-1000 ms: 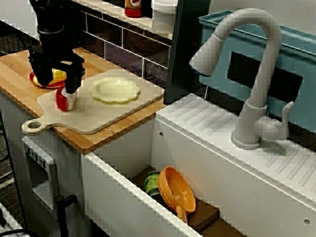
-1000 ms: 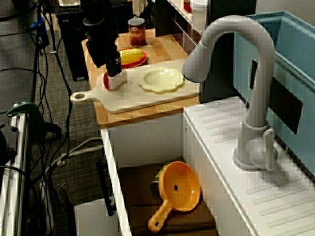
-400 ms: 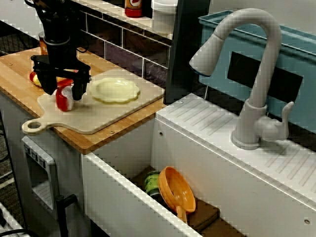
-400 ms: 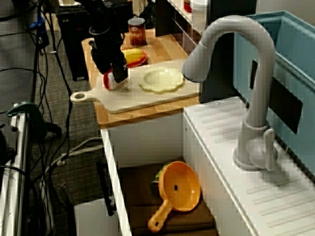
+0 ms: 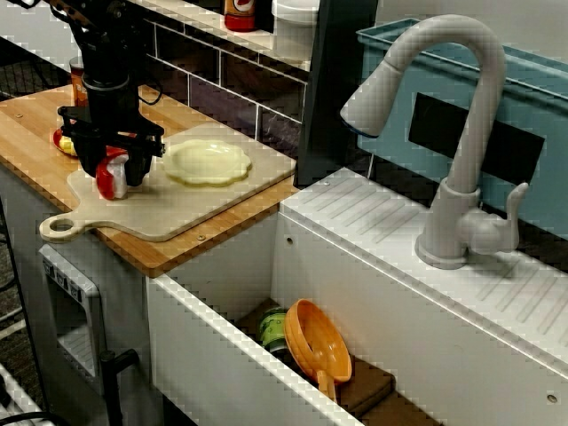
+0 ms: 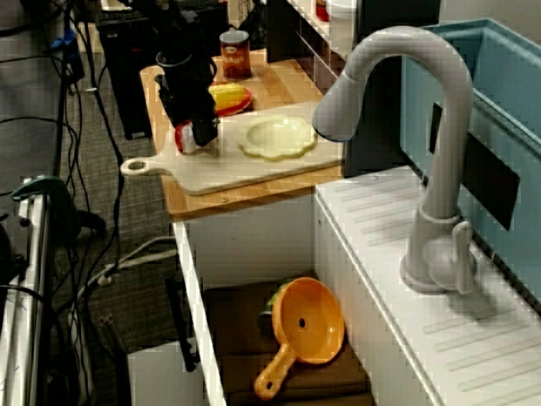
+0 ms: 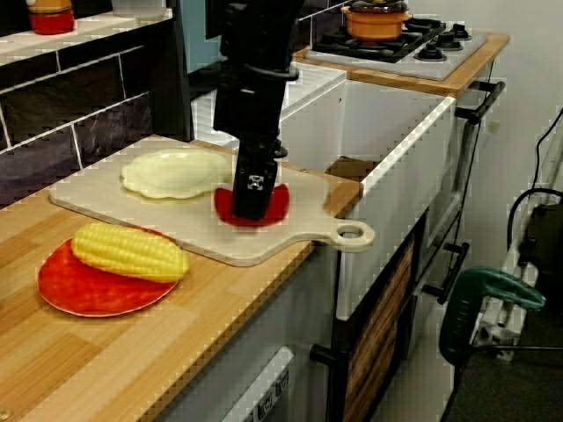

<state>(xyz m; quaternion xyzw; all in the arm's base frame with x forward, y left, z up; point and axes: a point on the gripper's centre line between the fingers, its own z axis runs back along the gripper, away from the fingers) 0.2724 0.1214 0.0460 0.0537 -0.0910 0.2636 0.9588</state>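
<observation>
Gripper [image 5: 114, 173]: pointing straight down, fingers narrowly parted astride red piece [image 7: 274, 202], cannot tell if clamped | red piece rests on cutting board [image 5: 186, 209], just beside pale dish [image 5: 208, 161], reachable from above

- I find no word, brand or number that I can read in any of the three views.
- In the view along the desk [image 7: 106, 352], one of my jaws carries a small white mark [image 7: 255, 183] of crossed strokes. It is a sign, not letters.
- In the view from above, the can [image 6: 235, 52] at the back of the desk has a label, too blurred to read.
- In the view from the side, the bottle [image 5: 240, 12] on the shelf [image 5: 200, 19] has a label with unreadable print.
- The grey panel [image 5: 64, 282] under the desk shows dark marks, too small to read.
</observation>
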